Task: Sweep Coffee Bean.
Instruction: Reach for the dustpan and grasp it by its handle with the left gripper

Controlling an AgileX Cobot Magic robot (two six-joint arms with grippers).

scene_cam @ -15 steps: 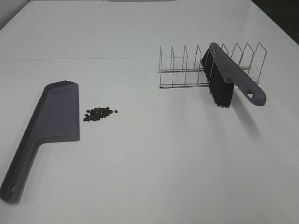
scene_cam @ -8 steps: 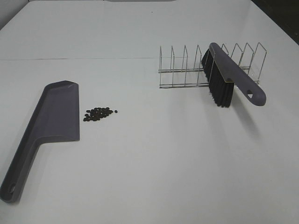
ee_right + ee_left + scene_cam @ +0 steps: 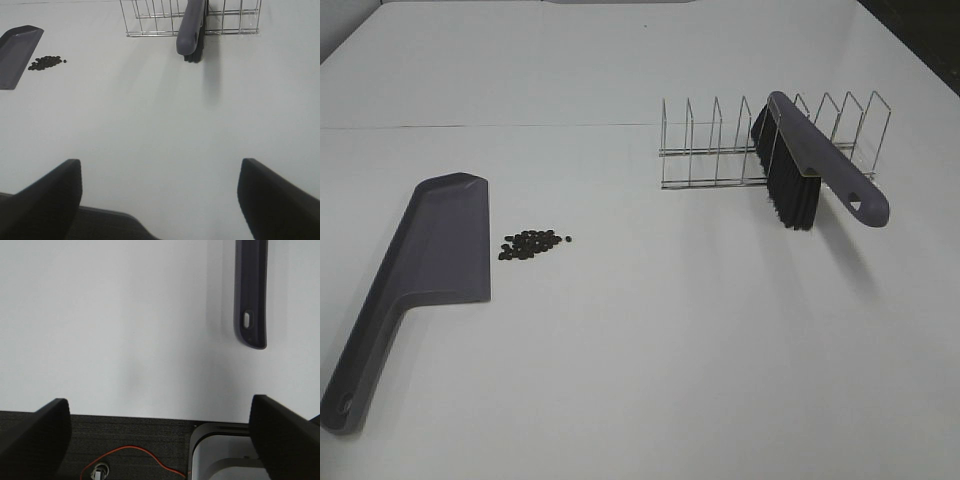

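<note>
Several tiny dark coffee beans [image 3: 532, 244] lie in a small heap on the white table, just right of the mouth of a grey-purple dustpan [image 3: 432, 255]. A matching brush [image 3: 812, 165] with black bristles leans in a wire rack [image 3: 720, 150] at the back right. Neither gripper shows in the exterior view. The left gripper [image 3: 159, 401] is open and empty over the table's near edge, with the dustpan handle [image 3: 251, 295] ahead of it. The right gripper [image 3: 160, 161] is open and empty, facing the brush [image 3: 191, 30], the beans [image 3: 46, 62] and the dustpan [image 3: 17, 52] from a distance.
The wire rack [image 3: 150, 20] has several upright dividers, and the brush handle sticks out of it toward the front. A dark strip with a red wire [image 3: 145, 462] runs below the table's near edge under the left gripper.
</note>
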